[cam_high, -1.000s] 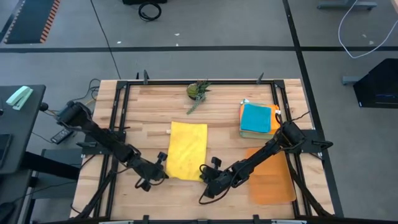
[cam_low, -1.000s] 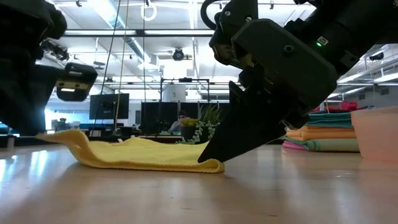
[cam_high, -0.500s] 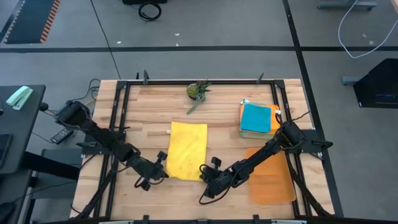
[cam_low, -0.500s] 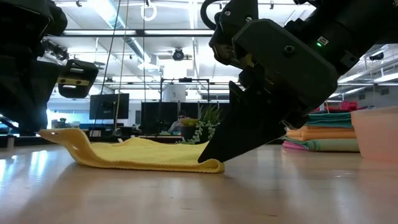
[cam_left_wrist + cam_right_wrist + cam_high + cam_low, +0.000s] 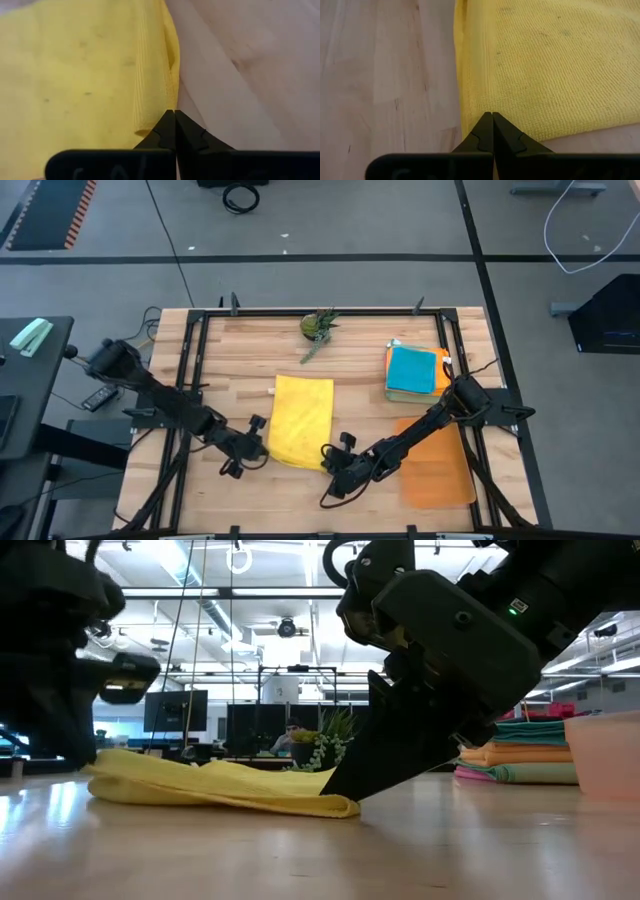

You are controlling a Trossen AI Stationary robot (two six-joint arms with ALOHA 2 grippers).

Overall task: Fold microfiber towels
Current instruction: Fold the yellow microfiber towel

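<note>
With the left gripper (image 5: 256, 448) and right gripper (image 5: 331, 468) each pinched shut on a near corner of the yellow towel (image 5: 299, 420), spread just before the plant (image 5: 318, 326), the fold is judged begun, and both corners are next to be let go.

Yellow towel's (image 5: 300, 420) left corner now lower, inward.

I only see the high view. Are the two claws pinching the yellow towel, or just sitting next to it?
Observer: The left gripper is shut on the yellow towel's edge.
Operator: And the other one?
Observer: The right gripper is shut on its edge too.
Operator: What's under the teal one in the pile?
Observer: From the side, the pile shows orange, then pink and pale green layers.
</note>
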